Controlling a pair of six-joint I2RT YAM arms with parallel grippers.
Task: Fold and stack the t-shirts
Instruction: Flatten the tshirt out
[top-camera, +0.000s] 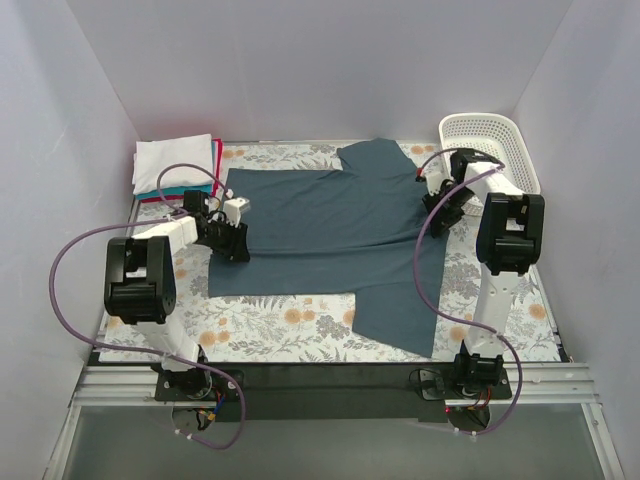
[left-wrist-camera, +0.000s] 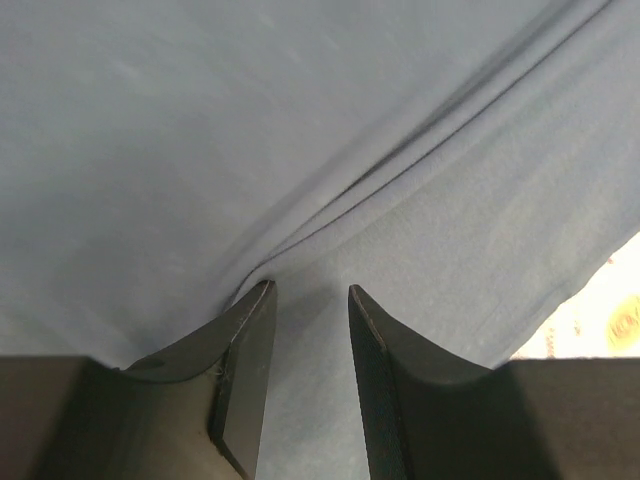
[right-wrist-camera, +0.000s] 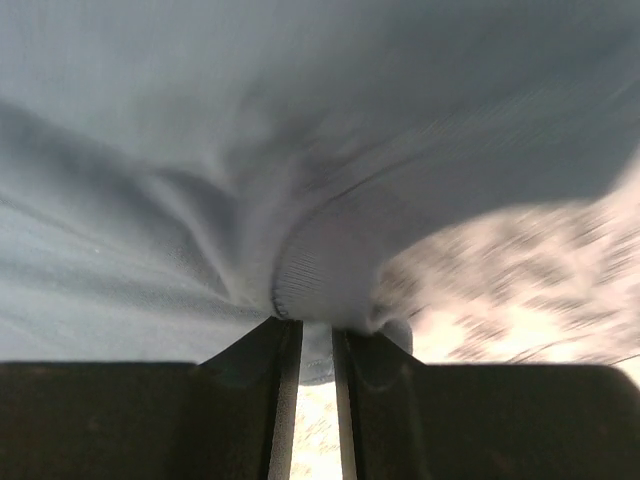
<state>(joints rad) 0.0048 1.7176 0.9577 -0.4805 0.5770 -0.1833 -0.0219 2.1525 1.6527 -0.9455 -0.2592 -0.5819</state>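
Note:
The dark slate-blue t-shirt lies spread on the floral cloth, with one sleeve toward the back and one toward the front right. My left gripper sits on the shirt's left edge. In the left wrist view its jaws stand apart over the blue cloth, and creases run to the left fingertip. My right gripper is at the shirt's right edge. In the right wrist view it is slightly open at the ribbed collar edge. Folded white, teal and red t-shirts are stacked at the back left.
A white mesh basket stands at the back right, just behind the right arm. The floral tablecloth shows in front of the shirt. Grey walls close in the left, back and right sides.

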